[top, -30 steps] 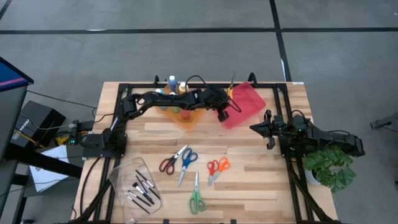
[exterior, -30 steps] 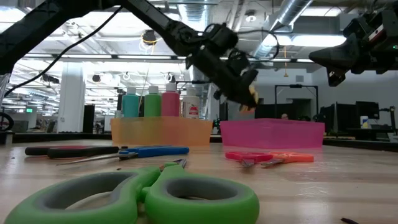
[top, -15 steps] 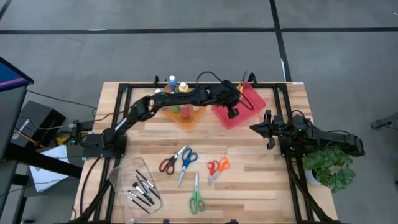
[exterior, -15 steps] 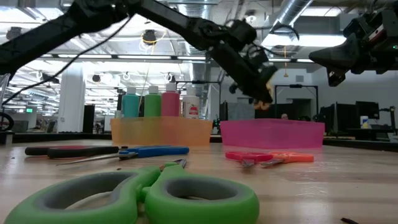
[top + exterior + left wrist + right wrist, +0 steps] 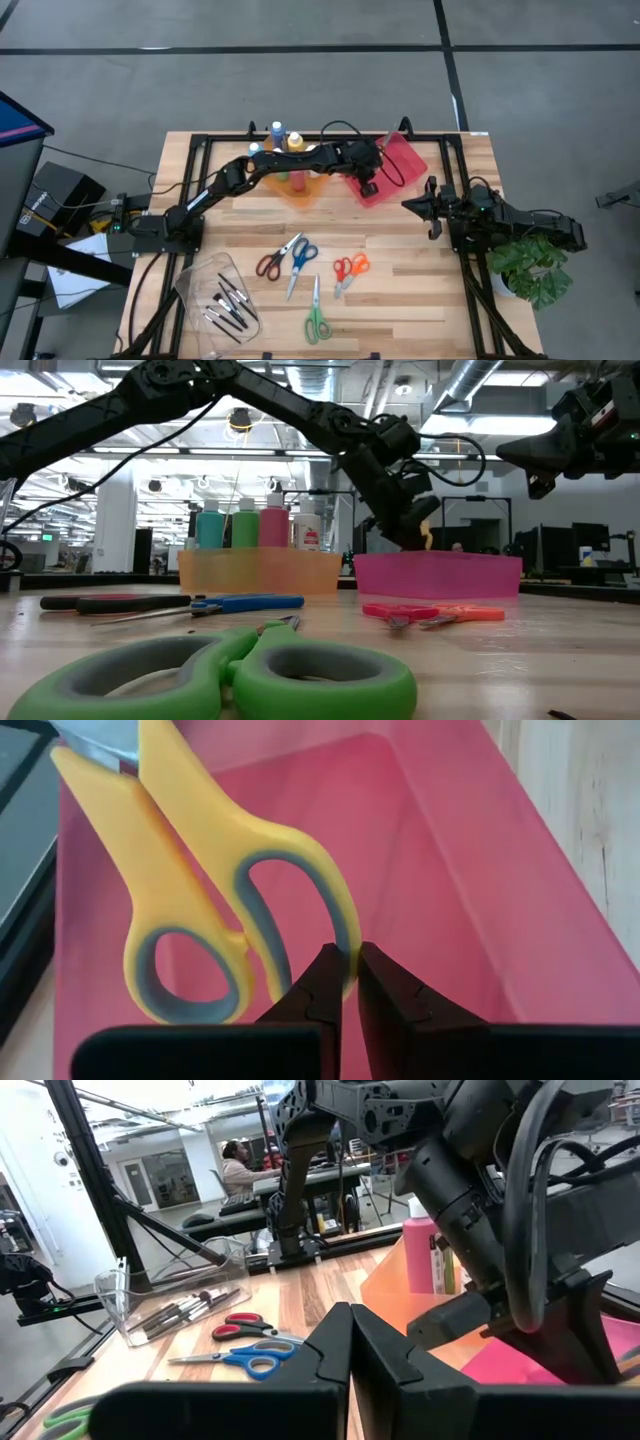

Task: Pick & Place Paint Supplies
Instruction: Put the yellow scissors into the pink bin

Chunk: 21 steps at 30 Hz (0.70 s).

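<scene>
1. Low view is showing, nearest to the camera, the green scissors [image 5: 250, 678] lying flat on the table [image 5: 560, 660]; behind them the red scissors [image 5: 110, 601] and the blue scissors [image 5: 245, 602] are lying side by side, and the orange scissors [image 5: 435, 614] are resting just before the pink tray [image 5: 437, 575].
2. In the high view, the clear tray [image 5: 205, 285] with the thin brushes [image 5: 228, 305] is sitting at the near left corner of the table.
3. The left gripper [image 5: 343, 982] is hanging over the pink tray, and its fingers are pinching the handle ring of the yellow scissors [image 5: 190, 900], which are hanging inside the tray, not yet lying on its floor as far as I can judge.
4. The right gripper [image 5: 408, 206] is waiting beside the pink tray with its fingers pressed together, holding nothing.
5. Farther back, the paint bottles [image 5: 258, 525] are standing upright in the orange tray [image 5: 260, 571].
6. The step in hand is placing the yellow scissors; I think the next move is asking to lower a little, then spread the fingers and lift straight up.
</scene>
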### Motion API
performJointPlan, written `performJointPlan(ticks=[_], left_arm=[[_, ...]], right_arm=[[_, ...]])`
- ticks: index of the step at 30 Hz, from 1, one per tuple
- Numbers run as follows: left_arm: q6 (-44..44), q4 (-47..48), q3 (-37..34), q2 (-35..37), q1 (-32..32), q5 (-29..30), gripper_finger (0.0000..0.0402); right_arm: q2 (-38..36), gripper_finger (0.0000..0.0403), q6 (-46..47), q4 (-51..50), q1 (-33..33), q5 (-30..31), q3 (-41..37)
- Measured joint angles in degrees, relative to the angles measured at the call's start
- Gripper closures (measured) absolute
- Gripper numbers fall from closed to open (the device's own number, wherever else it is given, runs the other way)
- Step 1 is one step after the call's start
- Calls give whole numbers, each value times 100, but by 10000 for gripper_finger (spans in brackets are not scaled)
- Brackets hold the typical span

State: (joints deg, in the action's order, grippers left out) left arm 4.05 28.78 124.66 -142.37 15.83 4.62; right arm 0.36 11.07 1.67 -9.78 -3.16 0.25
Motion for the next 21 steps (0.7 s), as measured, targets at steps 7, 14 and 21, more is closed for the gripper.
performJointPlan(ticks=[7, 14, 21], left_arm=[[-41, 375, -2, 0, -21, -146, 390], [-15, 361, -40, 0, -22, -174, 390], [5, 76, -479, -28, -15, -305, 389]], right_arm=[[0, 403, 0, 0, 0, 0, 1], [0, 403, -2, 0, 0, 2, 2], [0, 403, -2, 2, 0, 1, 0]])
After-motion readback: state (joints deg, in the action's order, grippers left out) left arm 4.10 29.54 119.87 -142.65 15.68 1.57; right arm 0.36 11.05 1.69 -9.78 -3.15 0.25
